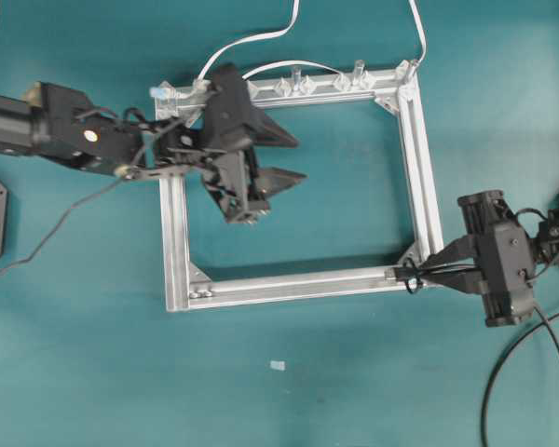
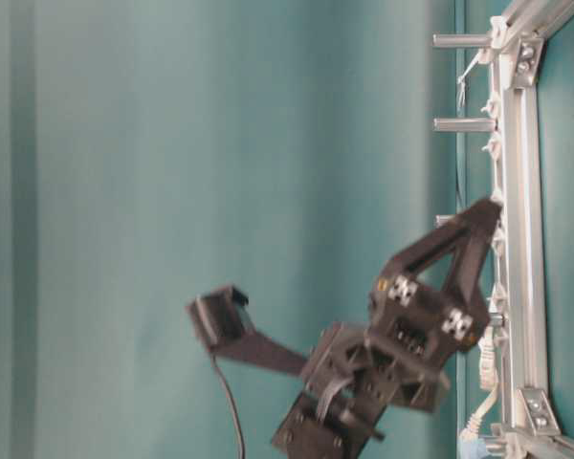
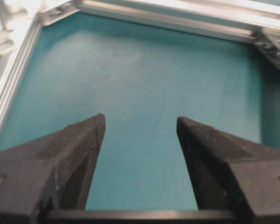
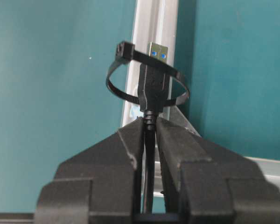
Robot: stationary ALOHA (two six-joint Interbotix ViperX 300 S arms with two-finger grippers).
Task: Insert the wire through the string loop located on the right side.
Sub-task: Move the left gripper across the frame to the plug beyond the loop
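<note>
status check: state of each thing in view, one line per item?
left gripper: jaws open, empty, over the mat inside the frame.
right gripper: jaws shut on the wire, just behind the plug.
wire: held; USB plug pokes through the string loop.
string loop: black ring at the frame corner, plug inside it.
aluminium frame: flat on the mat.
white cables: clipped along the frame's far bar.

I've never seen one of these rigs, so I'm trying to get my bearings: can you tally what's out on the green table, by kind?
Robot grippers: 2, left gripper, right gripper
Aluminium frame: 1
Black wire with a plug: 1
Black string loop: 1
White cables: 2
Clear clips on the top bar: about 6, hard to separate
Total: about 13
</note>
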